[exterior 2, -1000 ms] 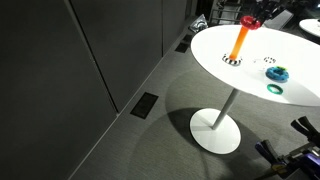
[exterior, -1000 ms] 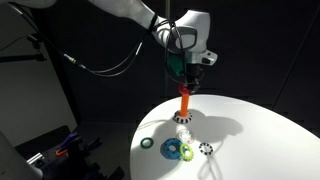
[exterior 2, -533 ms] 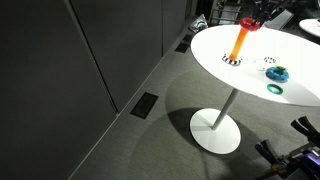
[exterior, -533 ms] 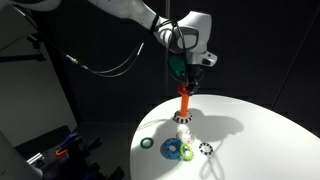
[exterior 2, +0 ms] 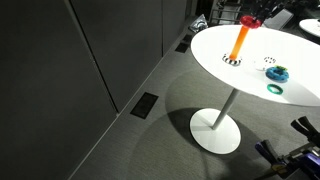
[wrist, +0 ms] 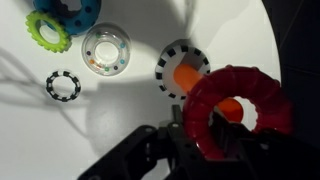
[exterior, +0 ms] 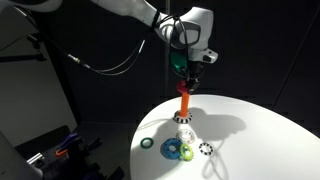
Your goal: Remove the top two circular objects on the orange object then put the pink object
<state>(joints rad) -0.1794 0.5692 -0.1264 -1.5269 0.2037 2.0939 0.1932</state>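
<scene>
Pink-red plastic ring (wrist: pixel 262 95): pinched at its rim between the jaws of the gripper (wrist: pixel 212 146), held flat at the tip of the slim upright orange peg (exterior: pixel 184 104). Hole lines up with peg's vertical axis. Peg stands near the round white table's (exterior: pixel 255 135) edge.

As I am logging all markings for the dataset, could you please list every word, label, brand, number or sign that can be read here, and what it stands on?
No readable text in any view.
The pink-red ring in the gripper, the orange peg, the loose rings, the white table and the robot arm show no print.
The clutter on the floor is too small and dim to tell.
</scene>
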